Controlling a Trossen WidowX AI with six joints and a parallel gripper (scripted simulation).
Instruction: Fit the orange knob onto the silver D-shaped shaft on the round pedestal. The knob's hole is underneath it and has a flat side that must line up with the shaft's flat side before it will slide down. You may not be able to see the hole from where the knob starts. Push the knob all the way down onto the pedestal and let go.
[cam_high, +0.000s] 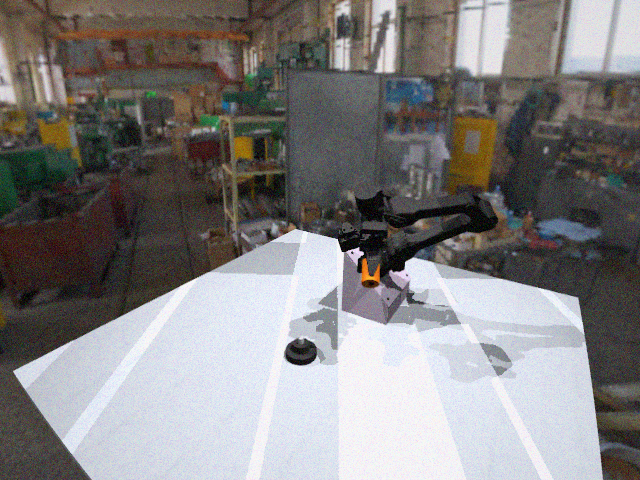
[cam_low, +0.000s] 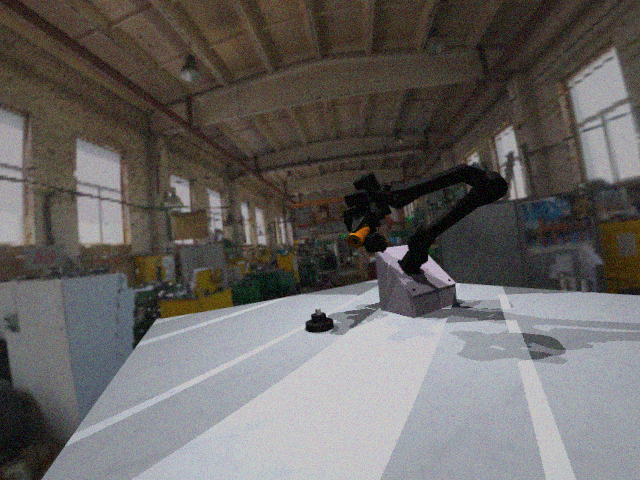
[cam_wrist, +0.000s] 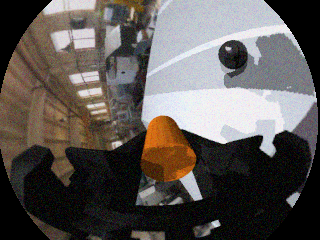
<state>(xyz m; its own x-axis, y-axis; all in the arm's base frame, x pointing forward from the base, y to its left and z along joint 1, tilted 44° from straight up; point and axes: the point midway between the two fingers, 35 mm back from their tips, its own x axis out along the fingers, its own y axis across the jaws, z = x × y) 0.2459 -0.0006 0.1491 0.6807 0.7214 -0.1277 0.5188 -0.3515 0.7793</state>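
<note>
Orange knob (cam_high: 370, 282) (cam_low: 358, 236) (cam_wrist: 167, 152), clamped in the gripper (cam_high: 371, 264) (cam_low: 364, 227) (cam_wrist: 163, 134) — tilted, right of the pedestal (cam_high: 300, 352) (cam_low: 319, 323) (cam_wrist: 233, 56) (likely showing its hole); next, align flats.

We can read no words, brands, numbers or signs in any of the three views. We do see a pale sheet (cam_high: 472, 142) on the yellow cabinet (cam_high: 458, 160) in the top view, and blue posters (cam_high: 409, 90) beside it on the left, but any print there is too blurred for us to make out.
</note>
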